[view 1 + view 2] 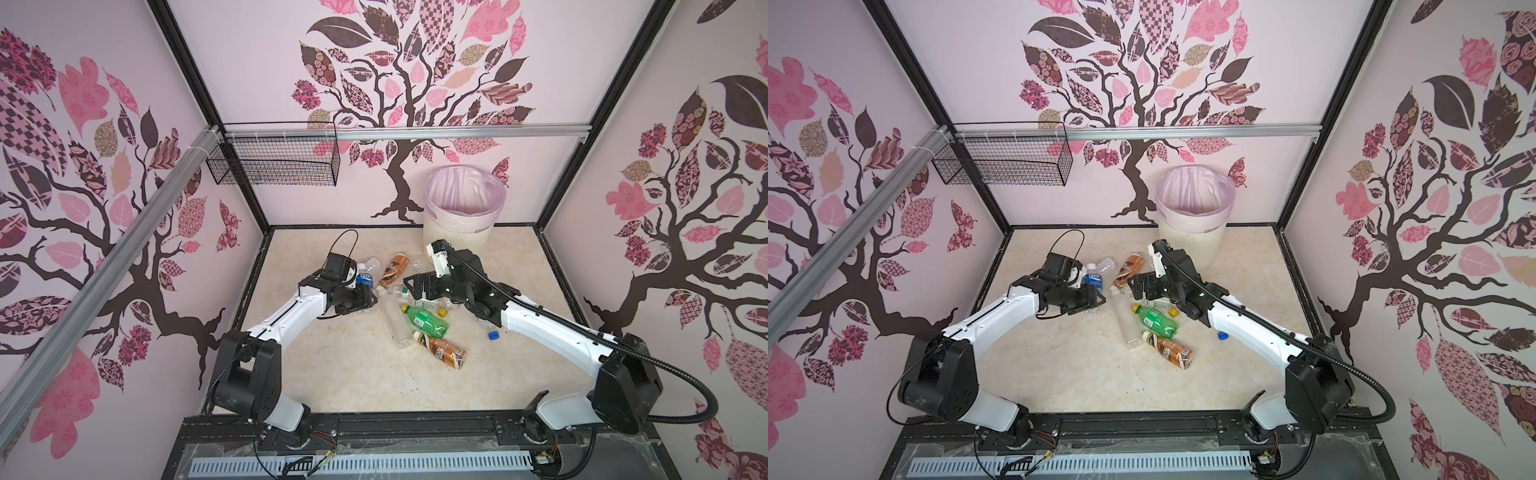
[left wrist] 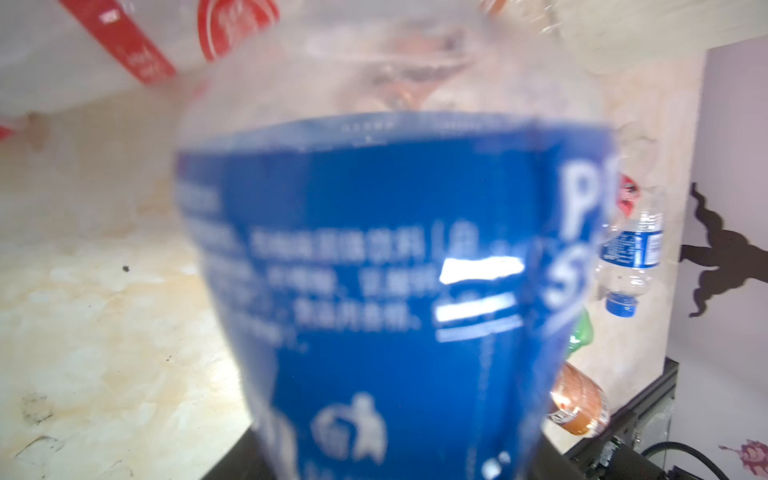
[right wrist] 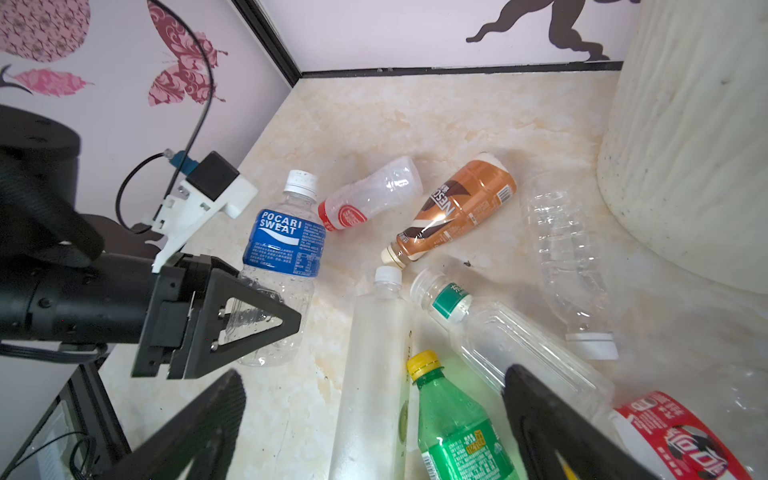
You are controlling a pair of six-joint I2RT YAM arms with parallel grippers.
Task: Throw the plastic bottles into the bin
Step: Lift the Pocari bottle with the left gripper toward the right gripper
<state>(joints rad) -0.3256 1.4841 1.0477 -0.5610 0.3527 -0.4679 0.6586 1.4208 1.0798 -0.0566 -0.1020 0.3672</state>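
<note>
The marble-look table [image 1: 332, 374] takes up the whole floor of the booth. The left arm [image 1: 286, 316] reaches in from 7 o'clock and the right arm [image 1: 552, 332] from 5 o'clock, both bent toward the centre. The bin [image 1: 469, 237] stands upright at 1 o'clock against the back wall, its pink liner folded over the rim. A black wire basket [image 1: 274, 166] hangs on the back rail at 11 o'clock, above the table. The plastic bottles [image 1: 392, 320] lie scattered about the centre, all outside the bin. The left gripper [image 1: 371, 299] has its jaws drawn partway in on the clear lower body of the blue-labelled bottle [image 3: 284, 241], whose white cap points toward 12 o'clock; whether its base touches the table I cannot tell. The right gripper [image 3: 374, 376] is spread wide and holds nothing, poised over the tall frosted bottle [image 3: 374, 332] and the green bottle [image 3: 453, 432], which lie side by side. The near brown-labelled bottle [image 1: 444, 353] lies at 6 o'clock of the cluster, just beside the green one. The far brown-labelled bottle [image 3: 457, 208] lies at 12 o'clock of it, between a red-labelled clear bottle [image 3: 370, 199] and a crushed clear bottle [image 3: 565, 266], the one nearest the bin. A blue-capped bottle [image 2: 631, 245] lies at 4 o'clock, partly under the right arm.
</note>
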